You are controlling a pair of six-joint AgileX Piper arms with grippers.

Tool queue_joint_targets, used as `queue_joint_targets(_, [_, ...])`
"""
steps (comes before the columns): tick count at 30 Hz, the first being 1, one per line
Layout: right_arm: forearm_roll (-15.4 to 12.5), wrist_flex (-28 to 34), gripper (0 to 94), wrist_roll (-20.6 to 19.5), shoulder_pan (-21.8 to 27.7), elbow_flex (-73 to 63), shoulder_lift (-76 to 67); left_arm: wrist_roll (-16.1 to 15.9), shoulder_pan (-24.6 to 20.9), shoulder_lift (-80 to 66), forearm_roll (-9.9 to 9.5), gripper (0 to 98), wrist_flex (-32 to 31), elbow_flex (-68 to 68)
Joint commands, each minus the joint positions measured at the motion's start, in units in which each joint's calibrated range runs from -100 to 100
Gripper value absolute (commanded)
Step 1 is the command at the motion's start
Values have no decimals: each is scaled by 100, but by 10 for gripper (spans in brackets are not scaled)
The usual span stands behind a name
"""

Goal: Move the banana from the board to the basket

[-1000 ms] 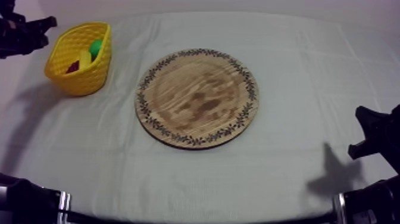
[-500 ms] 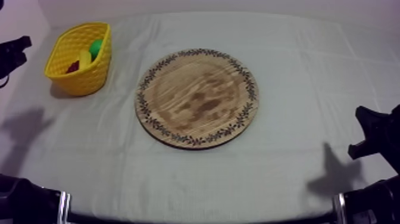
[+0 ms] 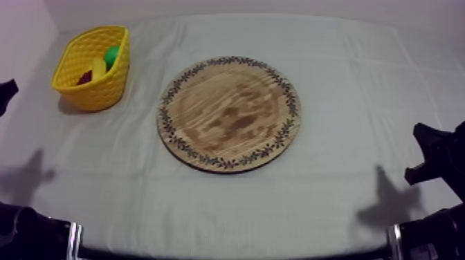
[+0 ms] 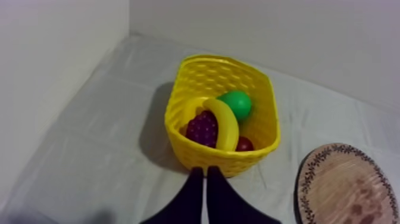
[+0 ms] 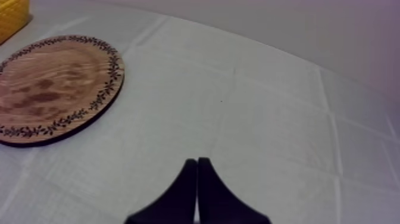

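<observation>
— Where's the banana (image 4: 226, 122)?
— In the yellow basket (image 3: 90, 93), upper left of the top view, lying across the grapes (image 4: 202, 128) (the pear (image 4: 237, 102) just behind).
— And the arms?
— The left pincer (image 4: 205, 174) is pressed together, aimed at the basket's near wall, apart from it. The right pincer (image 5: 196, 164), also pressed together, hangs well above the counter (image 5: 268, 119) near the wooden board (image 3: 228, 114).

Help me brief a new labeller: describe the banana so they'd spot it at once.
Find the yellow basket on the cloth beside the wooden board. Inside, the banana lies between the dark grapes and a green fruit. It alone is long, curved and yellow; its neighbours are rounded.
</observation>
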Motion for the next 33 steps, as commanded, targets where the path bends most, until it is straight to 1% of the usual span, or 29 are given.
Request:
queue_joint_targets(1, [-1,2,3,1,-1,-5,0,-19,-7,-544,4,0,-42,405])
queue_joint_targets(6, [-1,2,3,1,-1,-5,0,-109,-12,-1108,93,0,33,814])
queue_joint_targets(9, [-1,2,3,1,-1,-5,0,-229,-15,-1390,184,0,133,1005])
queue_joint_targets(15, [-1,2,3,1,-1,-5,0,-562,-111,-1784,410,0,264,1326])
queue_joint_targets(23, [1,2,3,2,-4,-5,0,-992,-458,-2459,808,0,272,1474])
queue_joint_targets(26, [0,2,3,0,-11,-5,0,-992,-479,-2629,832,0,209,1539])
queue_joint_targets(29, [-1,2,3,0,-20,-5,0,-992,-485,-2687,807,0,97,1735])
queue_joint_targets(31, [-1,2,3,0,-22,-5,0,-952,-487,-2703,715,0,77,2016])
queue_joint_targets(33, [1,2,3,-2,-21,-5,0,-792,-488,-2710,594,0,-15,2230])
